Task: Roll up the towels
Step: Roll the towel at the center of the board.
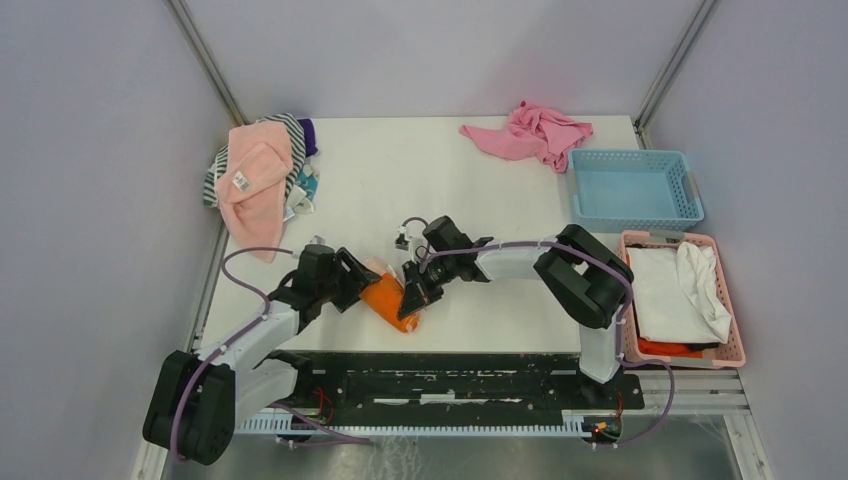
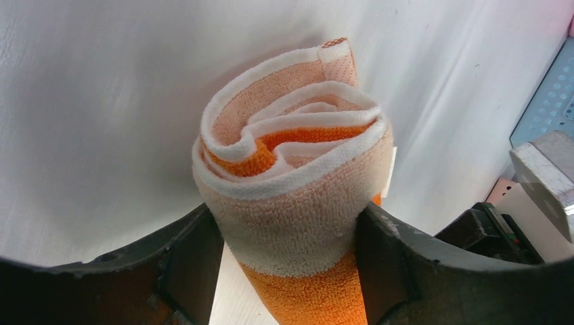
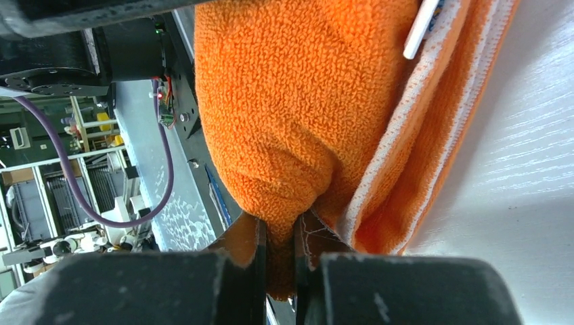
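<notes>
Pale lilac walls (image 1: 430,50) are closing in a white table (image 1: 480,200) on three sides, and slanting metal posts (image 1: 207,60) are running up the two far corners. Soft, even light is falling from above and is leaving a faint sheen on the tabletop. A grey metal floor (image 1: 480,455) is showing at the near edge. From the right wrist, a cluttered room with shelves (image 3: 40,196) is showing beyond the table's edge.

right gripper (image 3: 279,233) pinches a fold of the orange towel (image 3: 284,101) on the white table (image 3: 514,203).
</notes>
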Robot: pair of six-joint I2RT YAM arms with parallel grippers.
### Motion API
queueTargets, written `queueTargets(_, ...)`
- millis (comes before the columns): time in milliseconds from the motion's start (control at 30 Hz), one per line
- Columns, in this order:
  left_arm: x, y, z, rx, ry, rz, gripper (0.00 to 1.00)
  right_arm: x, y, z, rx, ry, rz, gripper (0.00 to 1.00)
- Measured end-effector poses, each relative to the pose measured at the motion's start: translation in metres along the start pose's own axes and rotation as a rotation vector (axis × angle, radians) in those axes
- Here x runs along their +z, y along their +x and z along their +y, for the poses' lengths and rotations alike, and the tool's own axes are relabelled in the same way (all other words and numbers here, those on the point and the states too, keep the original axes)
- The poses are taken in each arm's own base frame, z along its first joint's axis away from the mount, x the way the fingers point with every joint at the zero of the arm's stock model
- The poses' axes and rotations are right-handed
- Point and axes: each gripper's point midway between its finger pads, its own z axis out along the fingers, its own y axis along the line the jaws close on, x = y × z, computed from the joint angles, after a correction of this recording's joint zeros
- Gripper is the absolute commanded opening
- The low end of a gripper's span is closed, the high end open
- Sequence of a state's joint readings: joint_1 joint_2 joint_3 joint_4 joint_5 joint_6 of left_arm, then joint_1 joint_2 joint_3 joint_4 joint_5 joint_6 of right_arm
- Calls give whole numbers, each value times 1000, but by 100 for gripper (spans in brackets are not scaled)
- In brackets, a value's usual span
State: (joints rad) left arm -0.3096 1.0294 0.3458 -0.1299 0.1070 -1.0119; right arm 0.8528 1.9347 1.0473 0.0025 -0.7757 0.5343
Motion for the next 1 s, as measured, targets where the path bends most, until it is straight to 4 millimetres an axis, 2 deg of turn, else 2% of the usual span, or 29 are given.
queueTargets(33, 1, 0, 1, 0, 1, -2, 63, 0, 0, 0, -1, 3, 1, 15)
queueTargets(67, 1, 1, 3, 0, 0, -2, 60, -1, 0, -1, -1, 11, 2, 26)
queueTargets(100, 3, 2, 5, 0, 4, -4, 59, -3, -1, 0, -15, 38, 0, 28)
queueTargets(233, 7, 4, 6, 0, 1, 8, 56, -9, -1, 2, -47, 98, -14, 47)
queueTargets(367, 11, 5, 3, 0, 10, 24, 56, -25, 0, 3, -122, 249, -41, 68)
queueTargets(467, 12, 4, 1, 1, 12, 23, 56, -40, 8, 4, -195, 400, -45, 76)
queueTargets(600, 10, 2, -1, 5, 0, 27, 56, -56, 16, 18, -362, 590, -51, 84)
queueTargets(767, 9, 2, -2, 17, -28, 28, 57, -58, -2, 55, -623, 755, -134, 87)
queueTargets(867, 9, 2, -3, 25, -48, 35, 58, -51, -13, 79, -768, 811, -177, 88)
queueTargets(933, 9, 2, -5, 30, -60, 38, 58, -40, -20, 86, -840, 847, -185, 88)
queueTargets(1000, 9, 2, -5, 34, -74, 44, 58, -24, -25, 84, -903, 895, -180, 88)
